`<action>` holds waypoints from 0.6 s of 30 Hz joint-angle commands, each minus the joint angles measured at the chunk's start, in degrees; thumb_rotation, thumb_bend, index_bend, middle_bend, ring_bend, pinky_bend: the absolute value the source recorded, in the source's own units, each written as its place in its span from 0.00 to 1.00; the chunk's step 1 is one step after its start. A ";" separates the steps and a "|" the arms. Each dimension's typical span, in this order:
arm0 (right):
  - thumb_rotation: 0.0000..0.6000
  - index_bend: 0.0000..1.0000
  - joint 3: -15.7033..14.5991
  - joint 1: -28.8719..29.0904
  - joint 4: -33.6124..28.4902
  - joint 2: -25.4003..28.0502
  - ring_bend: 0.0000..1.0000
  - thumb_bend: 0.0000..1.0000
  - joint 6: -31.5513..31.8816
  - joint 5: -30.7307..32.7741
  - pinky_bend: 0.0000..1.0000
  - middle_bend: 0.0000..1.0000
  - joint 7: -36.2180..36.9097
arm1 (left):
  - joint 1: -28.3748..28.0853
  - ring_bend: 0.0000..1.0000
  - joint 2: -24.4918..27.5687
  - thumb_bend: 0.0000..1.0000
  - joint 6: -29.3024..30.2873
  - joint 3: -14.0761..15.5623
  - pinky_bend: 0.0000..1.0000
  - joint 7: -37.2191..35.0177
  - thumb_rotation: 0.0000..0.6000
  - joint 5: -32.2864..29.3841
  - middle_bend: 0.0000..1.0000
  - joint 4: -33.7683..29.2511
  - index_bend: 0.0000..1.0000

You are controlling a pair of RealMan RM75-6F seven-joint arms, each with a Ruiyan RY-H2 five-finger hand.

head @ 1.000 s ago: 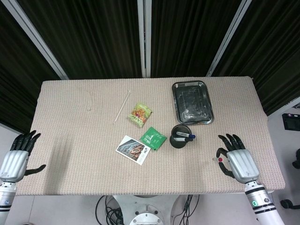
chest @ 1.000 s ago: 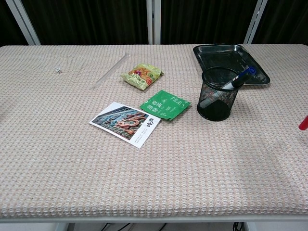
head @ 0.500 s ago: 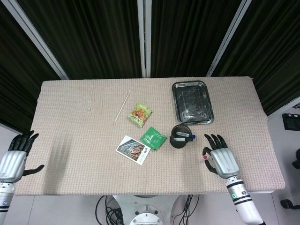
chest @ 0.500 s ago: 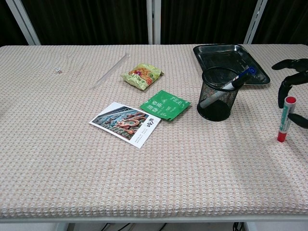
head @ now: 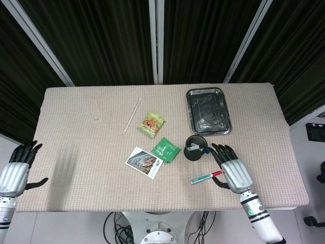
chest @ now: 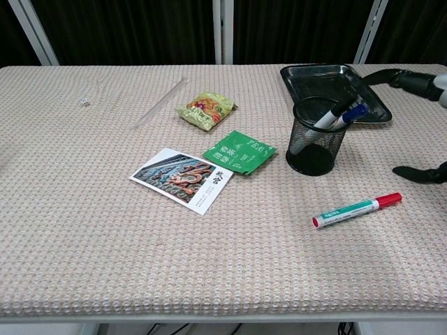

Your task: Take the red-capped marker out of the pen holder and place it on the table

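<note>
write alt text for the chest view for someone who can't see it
A red-capped marker with a green label lies flat on the beige woven table, in front of a black mesh pen holder that holds a blue-capped marker. The right hand hangs open at the right edge, beside the marker. Behind the holder sits a dark metal tray; left of it lie a green tea sachet, a postcard and a snack packet.

The flat green foil sachet (chest: 239, 152), lying at about nine o'clock from the black wire-mesh pen holder (chest: 316, 136), carries the word "TEA" in white capitals near its top edge. The white-bordered rectangular picture card (chest: 182, 179), at seven o'clock from the sachet, bears dark characters too small to read.
</note>
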 commanded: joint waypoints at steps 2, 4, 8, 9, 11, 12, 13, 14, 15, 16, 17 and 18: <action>1.00 0.00 -0.49 -3.66 -0.60 5.22 0.00 0.19 6.23 -3.98 0.00 0.00 5.47 | -0.09 0.00 0.02 0.10 -0.06 -0.03 0.00 0.19 1.00 0.07 0.00 -0.18 0.08; 1.00 0.00 -0.58 -5.47 0.97 7.55 0.00 0.19 8.87 -4.54 0.00 0.00 8.76 | -0.18 0.00 0.05 0.10 -0.11 -0.07 0.00 0.36 1.00 0.10 0.00 -0.38 0.08; 1.00 0.00 -0.43 -8.57 5.95 9.99 0.00 0.19 12.42 -3.20 0.00 0.00 12.33 | -0.40 0.00 -0.01 0.10 0.18 -0.16 0.00 0.83 1.00 0.64 0.00 -0.74 0.08; 1.00 0.00 -0.35 -9.17 7.23 10.17 0.00 0.19 13.06 -2.76 0.00 0.00 12.34 | -0.44 0.00 -0.12 0.10 0.42 -0.22 0.00 0.91 1.00 0.86 0.00 -0.69 0.08; 1.00 0.00 0.17 -10.77 11.01 9.89 0.00 0.19 15.10 -1.11 0.00 0.00 10.35 | -0.50 0.00 -0.44 0.10 1.11 -0.44 0.00 1.15 1.00 1.29 0.00 -0.35 0.08; 1.00 0.00 0.41 -11.28 12.29 9.54 0.00 0.19 15.75 -0.52 0.00 0.00 9.39 | -0.52 0.00 -0.61 0.10 1.51 -0.54 0.00 1.21 1.00 1.53 0.00 -0.14 0.08; 1.00 0.00 0.74 -11.83 13.53 9.07 0.00 0.19 16.38 0.27 0.00 0.00 8.35 | -0.52 0.00 -0.80 0.10 1.99 -0.64 0.00 1.21 1.00 1.85 0.00 0.12 0.08; 1.00 0.00 1.02 -12.17 14.15 8.77 0.00 0.19 16.74 0.89 0.00 0.00 7.60 | -0.52 0.00 -0.88 0.10 2.23 -0.66 0.00 1.21 1.00 2.02 0.00 0.24 0.08; 1.00 0.00 1.30 -12.42 14.60 8.50 0.00 0.19 17.01 1.46 0.00 0.00 6.74 | -0.52 0.00 -0.86 0.10 2.37 -0.68 0.00 1.29 1.00 2.14 0.00 0.26 0.08; 1.00 0.00 1.64 -12.63 14.95 8.22 0.00 0.19 17.20 2.14 0.00 0.00 5.43 | -0.52 0.00 -0.79 0.10 2.50 -0.68 0.00 1.52 1.00 2.24 0.00 0.18 0.08; 1.00 0.00 1.91 -12.72 14.98 8.02 0.00 0.19 17.26 2.63 0.00 0.00 4.45 | -0.50 0.00 -0.72 0.10 2.58 -0.68 0.00 1.75 1.00 2.27 0.00 0.06 0.08; 1.00 0.00 2.16 -12.76 14.82 7.83 0.00 0.19 17.27 3.01 0.00 0.00 3.64 | -0.47 0.00 -0.64 0.10 2.65 -0.68 0.00 1.93 1.00 2.28 0.00 -0.08 0.08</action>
